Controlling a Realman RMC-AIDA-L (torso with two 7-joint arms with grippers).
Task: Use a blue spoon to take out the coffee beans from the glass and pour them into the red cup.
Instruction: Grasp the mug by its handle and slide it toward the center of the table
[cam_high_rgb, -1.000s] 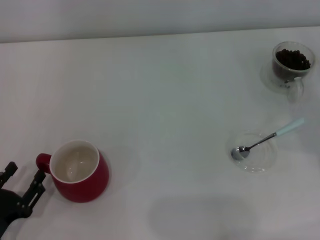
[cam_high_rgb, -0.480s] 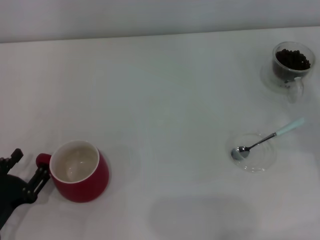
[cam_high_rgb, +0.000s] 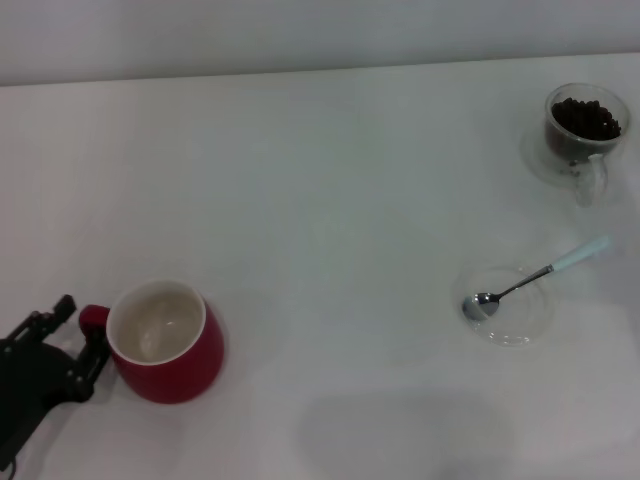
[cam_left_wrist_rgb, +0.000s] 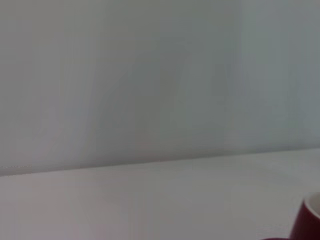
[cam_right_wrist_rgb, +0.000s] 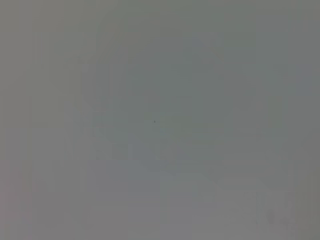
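The red cup (cam_high_rgb: 180, 360) stands at the near left of the white table, its handle (cam_high_rgb: 93, 318) pointing left. My left gripper (cam_high_rgb: 80, 330) is open, with one finger on each side of that handle, close to it. A sliver of the red cup also shows in the left wrist view (cam_left_wrist_rgb: 307, 222). The blue spoon (cam_high_rgb: 535, 275) lies at the right with its metal bowl in a flat clear dish (cam_high_rgb: 530, 325). The glass (cam_high_rgb: 592, 180) with the coffee beans (cam_high_rgb: 587, 118) stands at the far right. My right gripper is out of view.
The table's far edge meets a pale wall (cam_high_rgb: 320, 30) at the back. The right wrist view shows only a plain grey surface.
My left gripper has moved forward and to the right until its fingers straddle the cup's handle. The cup has shifted slightly to the right.
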